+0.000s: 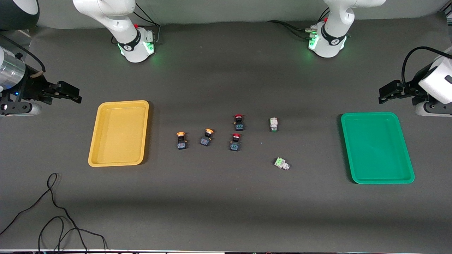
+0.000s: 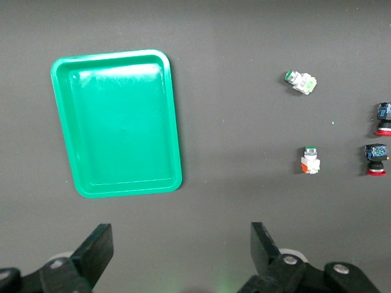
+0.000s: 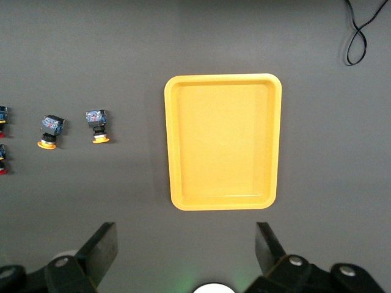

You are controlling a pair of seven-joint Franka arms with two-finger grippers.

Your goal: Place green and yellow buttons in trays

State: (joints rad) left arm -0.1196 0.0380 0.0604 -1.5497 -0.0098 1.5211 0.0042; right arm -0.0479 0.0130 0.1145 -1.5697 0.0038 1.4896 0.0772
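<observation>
Both my arms hang high at the table's ends, nothing picked yet. My left gripper [image 1: 383, 95] is up over bare cloth just by the green tray [image 1: 406, 178], fingers [image 2: 98, 250] spread wide and empty; my right gripper [image 1: 76, 95] hovers the same way by the yellow tray [image 1: 93, 160], fingers [image 3: 101, 247] wide, holding nothing. What matters is who reaches what. The two green buttons lie toward my left claw's end of the row: the upper green button [image 1: 273, 124] with its long axis running toward the front camera, the lower green button [image 1: 281, 163] slewed at an angle, so my left wrist would need a twist for that one. The two yellow buttons, first yellow button [image 1: 181, 140] and second yellow button [image 1: 207, 137], sit beside the yellow tray, nearer my right claw, caps pointing toward the bases. The two red buttons [image 1: 237, 132] lie between the groups; I leave those. Both trays look empty.
</observation>
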